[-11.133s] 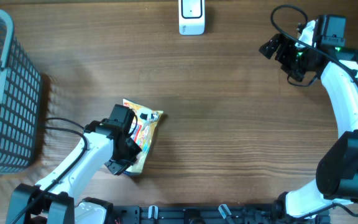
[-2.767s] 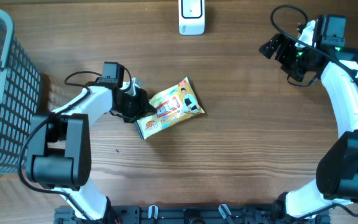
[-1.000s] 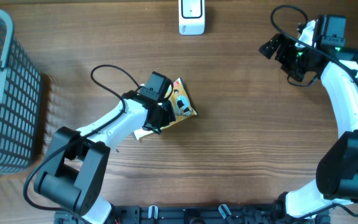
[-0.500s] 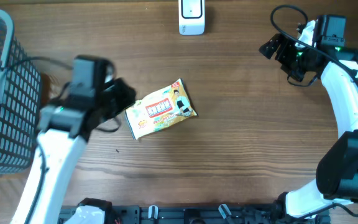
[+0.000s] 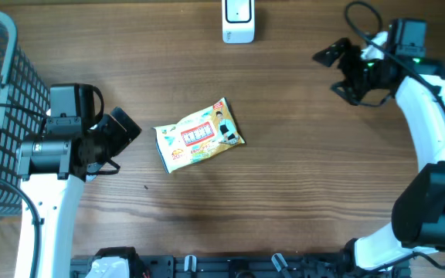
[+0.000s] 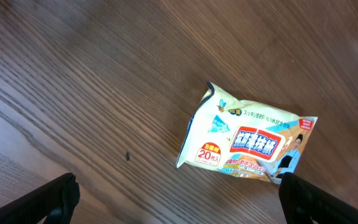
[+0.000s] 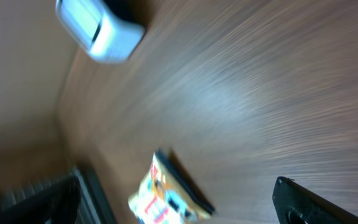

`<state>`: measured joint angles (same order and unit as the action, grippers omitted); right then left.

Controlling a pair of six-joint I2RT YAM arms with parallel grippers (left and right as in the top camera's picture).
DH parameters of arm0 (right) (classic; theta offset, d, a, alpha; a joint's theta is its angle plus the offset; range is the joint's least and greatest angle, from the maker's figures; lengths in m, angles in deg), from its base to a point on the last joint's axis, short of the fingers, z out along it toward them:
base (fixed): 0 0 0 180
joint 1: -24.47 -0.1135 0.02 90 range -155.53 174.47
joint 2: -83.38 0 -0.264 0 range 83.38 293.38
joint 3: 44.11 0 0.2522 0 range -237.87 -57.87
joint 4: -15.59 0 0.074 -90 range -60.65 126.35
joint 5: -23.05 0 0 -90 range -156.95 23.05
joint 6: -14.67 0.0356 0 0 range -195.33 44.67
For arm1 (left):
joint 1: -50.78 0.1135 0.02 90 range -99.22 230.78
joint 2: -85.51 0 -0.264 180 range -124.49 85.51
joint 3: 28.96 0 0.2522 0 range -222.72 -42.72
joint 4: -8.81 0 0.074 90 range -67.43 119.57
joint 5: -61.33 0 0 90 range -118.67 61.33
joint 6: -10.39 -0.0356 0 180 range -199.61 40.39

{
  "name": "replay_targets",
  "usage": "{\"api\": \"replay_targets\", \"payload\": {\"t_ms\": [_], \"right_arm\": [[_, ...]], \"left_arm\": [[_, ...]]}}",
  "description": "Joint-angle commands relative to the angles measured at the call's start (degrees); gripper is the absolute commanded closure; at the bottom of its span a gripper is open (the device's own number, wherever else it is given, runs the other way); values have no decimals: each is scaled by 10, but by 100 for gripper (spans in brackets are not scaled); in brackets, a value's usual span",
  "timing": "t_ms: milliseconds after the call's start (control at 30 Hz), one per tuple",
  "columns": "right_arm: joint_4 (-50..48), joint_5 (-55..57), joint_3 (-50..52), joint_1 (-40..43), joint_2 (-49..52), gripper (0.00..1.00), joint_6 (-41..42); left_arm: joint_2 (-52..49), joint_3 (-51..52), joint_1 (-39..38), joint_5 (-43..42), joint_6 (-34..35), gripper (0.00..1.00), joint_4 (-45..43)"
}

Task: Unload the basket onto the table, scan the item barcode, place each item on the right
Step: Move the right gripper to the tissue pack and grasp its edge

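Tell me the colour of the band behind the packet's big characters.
Red, on the packet; clearest in the left wrist view.

Soft, even light falls on the wooden surface [image 5: 300,177]. A faint shadow lies beside the basket [image 5: 6,116]. The right wrist view is smeared and blurry.

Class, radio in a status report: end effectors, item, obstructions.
Left end effector open, clear of wipes packet. Right end effector open, empty. Packet flat on table, label up. Nothing between it and scanner.
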<state>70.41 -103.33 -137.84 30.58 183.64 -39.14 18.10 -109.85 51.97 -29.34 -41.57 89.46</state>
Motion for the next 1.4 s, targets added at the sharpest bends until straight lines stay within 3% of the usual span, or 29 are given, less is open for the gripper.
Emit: {"api": "replay_targets", "payload": {"t_ms": [0,133,233,367,667,700,733,800,833,933,1067,1367], "right_arm": [[49,-34,1,-93,-2,1,-174],[63,138,1,-238,25,0,-196],[39,203,1,-318,58,0,-196],[5,167,1,-368,122,0,-180],[-21,87,1,-370,214,0,-181],[-31,71,1,-370,218,3,-181],[-39,60,1,-370,222,14,-180],[-42,67,1,-370,226,45,-180],[-42,74,1,-370,226,55,-178],[-38,116,1,-367,226,96,-152],[-8,115,-7,-345,217,96,-154],[207,205,-91,-218,112,96,-216]], "left_arm": [[-3,5,3,10,-2,0,0],[-3,5,3,10,-2,0,0],[-3,5,3,10,-2,0,0],[-3,5,3,10,-2,0,0],[-3,5,3,10,-2,0,0],[-3,5,3,10,-2,0,0],[-3,5,3,10,-2,0,0],[-3,5,3,10,-2,0,0],[-3,5,3,10,-2,0,0],[-3,5,3,10,-2,0,0],[-3,5,3,10,-2,0,0],[-3,5,3,10,-2,0,0]]}}
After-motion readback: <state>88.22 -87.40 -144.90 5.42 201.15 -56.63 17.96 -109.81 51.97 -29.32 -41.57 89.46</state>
